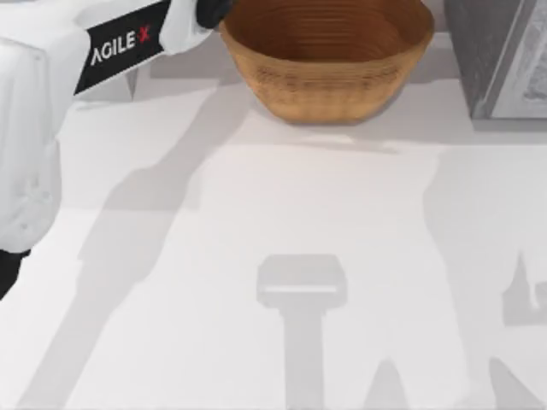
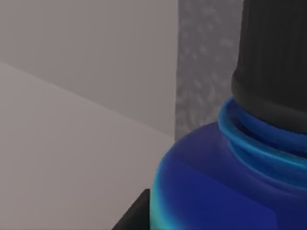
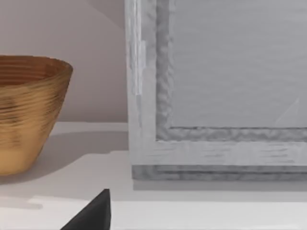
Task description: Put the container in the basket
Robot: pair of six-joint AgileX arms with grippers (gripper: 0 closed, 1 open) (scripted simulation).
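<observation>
Left end effector holds container (image 2: 225,191); basket (image 1: 329,64) on white table (image 1: 256,213).

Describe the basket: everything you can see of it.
The basket is a large round bowl of tan-brown woven wicker with ribbed, coiled walls that flare to a wide rim. It stands upright on the white table at the far middle, its inside bare as far as seen. A grey boxy appliance stands apart to its right.
</observation>
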